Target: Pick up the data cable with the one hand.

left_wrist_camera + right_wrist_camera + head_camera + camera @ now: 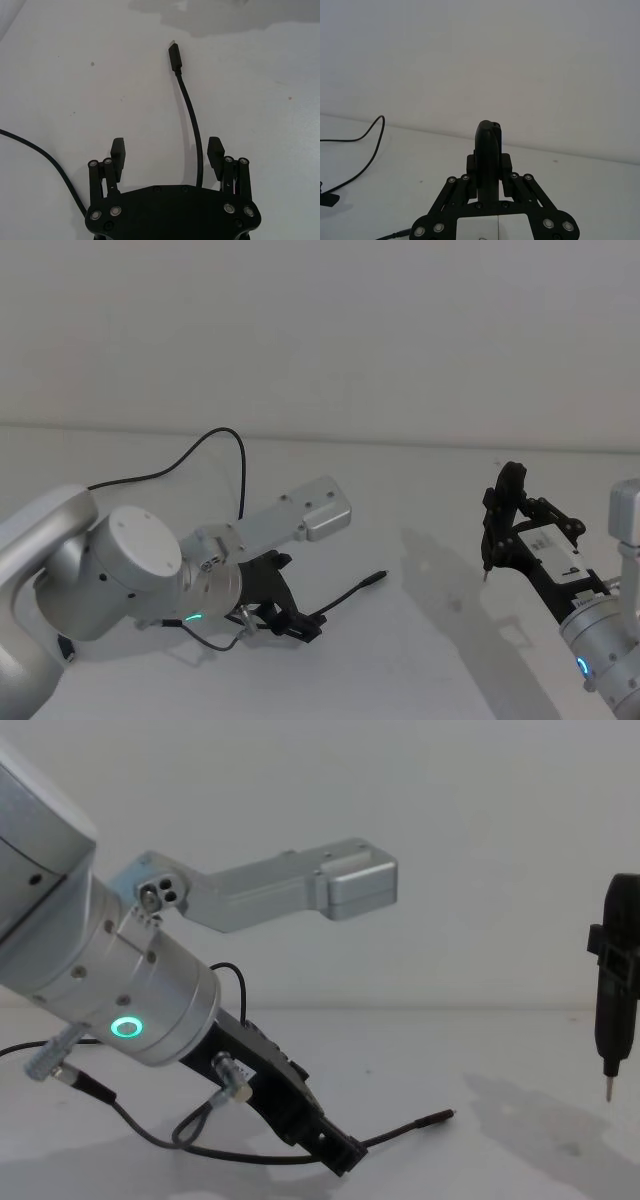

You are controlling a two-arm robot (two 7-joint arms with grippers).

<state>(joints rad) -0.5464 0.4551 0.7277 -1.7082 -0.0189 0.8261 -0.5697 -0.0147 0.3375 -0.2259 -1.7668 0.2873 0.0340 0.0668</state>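
**Left gripper open, straddling the cable, no grasp**

The left arm enters from the lower left of the head view. Its wrist is pitched down toward the table, and the green ring light on the wrist is lit. The left gripper sits low, at lower centre of that frame. Its tips are at or just off the surface; can't tell which. In the left wrist view the fingers are spread wide with nothing clamped.

The data cable lies on the table and runs between the two fingers. It is much nearer one pad than the other and not visibly touching either. Its plug lies out beyond the tips, at upper centre of the left wrist frame. In the head view the plug end is near frame centre, just right of the gripper. The rest of the cord loops through the upper left of that frame. In the chest view the cord runs out from the gripper tips to the right.

The right gripper is at the right edge of the head view, raised above the table and well apart from the cable. Its fingers are closed on a black screwdriver-like tool.
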